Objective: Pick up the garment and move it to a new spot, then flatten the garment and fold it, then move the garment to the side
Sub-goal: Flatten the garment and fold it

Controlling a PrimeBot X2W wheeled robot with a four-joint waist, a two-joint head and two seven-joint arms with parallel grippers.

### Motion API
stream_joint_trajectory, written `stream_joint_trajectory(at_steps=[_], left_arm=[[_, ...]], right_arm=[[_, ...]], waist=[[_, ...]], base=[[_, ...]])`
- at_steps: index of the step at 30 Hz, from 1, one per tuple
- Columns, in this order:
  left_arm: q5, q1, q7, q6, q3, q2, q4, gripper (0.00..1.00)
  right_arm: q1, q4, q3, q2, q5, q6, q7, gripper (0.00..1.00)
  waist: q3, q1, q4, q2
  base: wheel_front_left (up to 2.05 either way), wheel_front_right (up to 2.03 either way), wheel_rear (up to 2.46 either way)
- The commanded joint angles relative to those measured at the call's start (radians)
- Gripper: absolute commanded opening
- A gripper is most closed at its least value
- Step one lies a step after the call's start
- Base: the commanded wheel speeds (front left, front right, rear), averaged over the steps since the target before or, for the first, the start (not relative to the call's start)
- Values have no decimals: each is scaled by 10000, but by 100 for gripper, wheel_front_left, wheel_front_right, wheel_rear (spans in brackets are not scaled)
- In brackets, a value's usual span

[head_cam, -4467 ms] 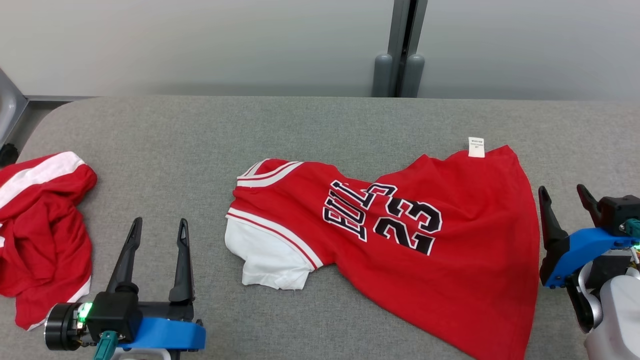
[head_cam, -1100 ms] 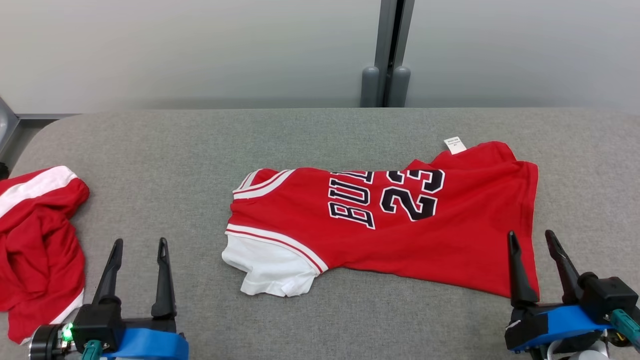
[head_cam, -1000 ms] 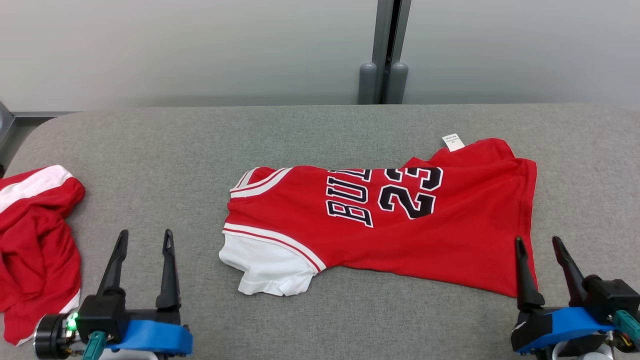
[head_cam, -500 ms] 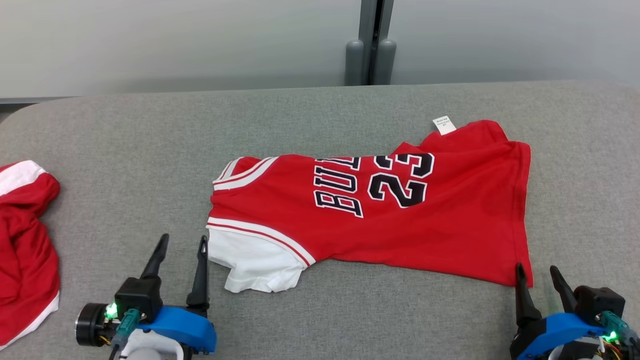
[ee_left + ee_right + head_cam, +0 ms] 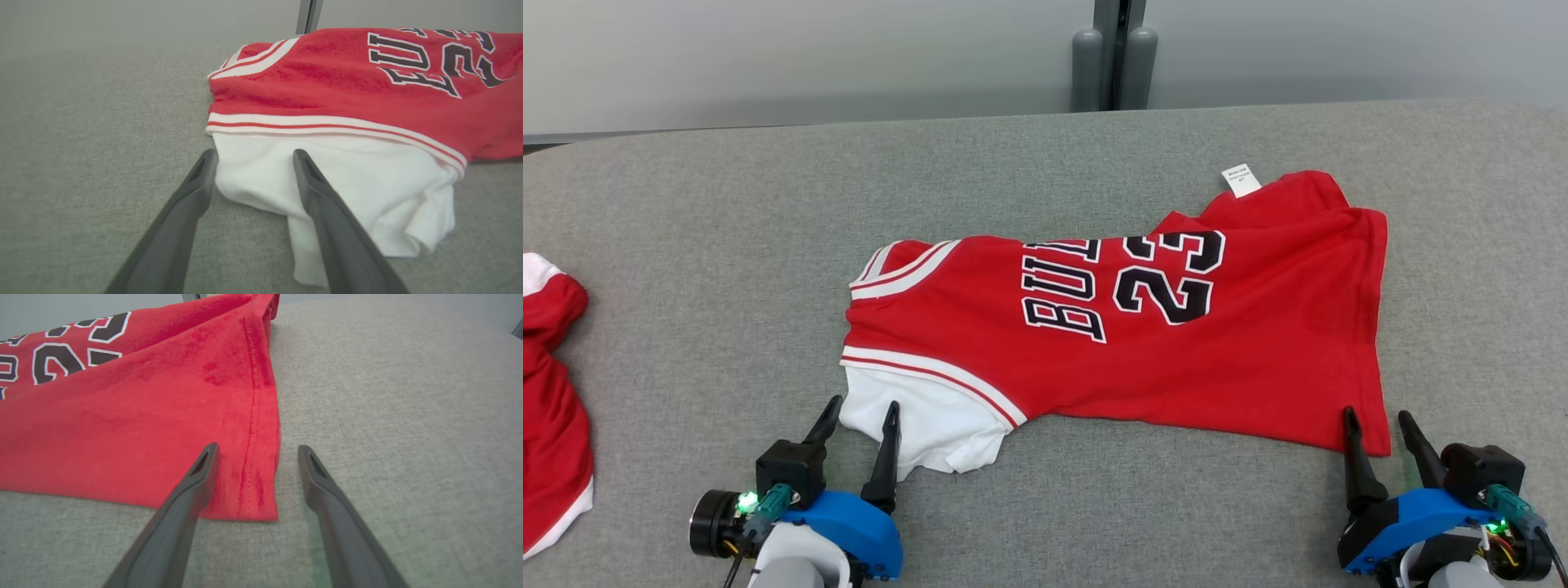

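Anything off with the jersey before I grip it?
Yes: the jersey isn't flat. Its far edge is folded over, cutting off the lettering, a white label pokes out, and the white sleeve is bunched.

Red jersey (image 5: 1176, 359) with black 23 and white sleeve, spread lengthwise on grey surface (image 5: 727, 245), partly creased

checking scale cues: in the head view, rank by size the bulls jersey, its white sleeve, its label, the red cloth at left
1. jersey
2. red cloth, white sleeve: alike; cloth is cut off
3. label
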Motion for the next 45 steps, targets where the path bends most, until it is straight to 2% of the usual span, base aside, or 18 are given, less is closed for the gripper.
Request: stream_joint_trajectory(at_steps=[1, 9, 19, 20, 22, 23, 24, 33, 45], left_arm=[[-28, -206, -26, -7, -70, 65, 157, 100], [94, -377, -25, 226, 250, 95, 1145, 100], [-519, -403, 25, -38, -397, -125, 1901, 100], [-602, -447, 37, -42, -547, -166, 2051, 88], [-764, -544, 46, -46, -788, -203, 2261, 21], [-764, -544, 46, -46, -788, -203, 2261, 21], [-897, -690, 40, -48, -921, -159, 2241, 0], [-1027, -175, -12, -8, -749, 299, 456, 0], [-611, 745, -14, 5, -235, 693, -2593, 0]], right_arm=[[-74, 19, 49, -14, 108, 1, -37, 100], [-86, 253, 451, -17, 343, 1, -36, 100], [-125, 663, 821, -16, 580, 1, -18, 100], [-170, 776, 901, -10, 614, 1, -13, 63], [-288, 916, 1018, -4, 681, 2, -13, 7], [-288, 916, 1018, -4, 681, 2, -13, 7], [-362, 932, 1083, -6, 733, 1, -13, 0], [122, -58, 1290, -15, 918, 1, -23, 0], [519, -2453, 1511, -13, 971, 1, -23, 0]], waist=[[9, -1, -18, -1], [-42, -1, -170, -1], [-171, -1, -221, -1], [-183, -1, -221, -1], [-209, -1, -226, -1], [-209, -1, -226, -1], [-252, -1, -222, -1], [-739, -1, -106, -1], [-918, -1, 63, -1]], base=[[0, 0, 0], [0, 0, 0], [0, 0, 0], [0, 0, 0], [0, 0, 0], [0, 0, 0], [0, 0, 0], [0, 0, 0], [0, 0, 0]])
